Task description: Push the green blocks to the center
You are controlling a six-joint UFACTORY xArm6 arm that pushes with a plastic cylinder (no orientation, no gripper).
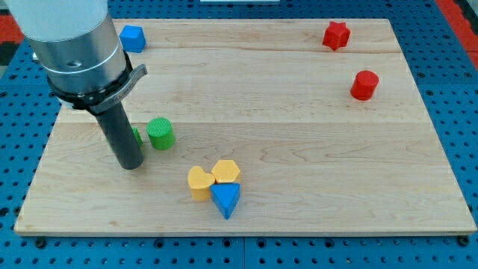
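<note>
A green cylinder (160,134) stands on the wooden board (299,172) left of the middle. A second green block (137,137) shows only as a sliver just left of it; the rod hides most of it and its shape cannot be made out. My tip (130,164) rests on the board at the view's lower left of the green cylinder, close in front of the hidden green block. Whether the rod touches that block cannot be told.
Two yellow blocks (199,181) (225,171) and a blue triangular block (225,198) cluster below the middle. A blue block (132,38) lies at the top left. A red star (337,35) and a red cylinder (364,85) lie at the top right.
</note>
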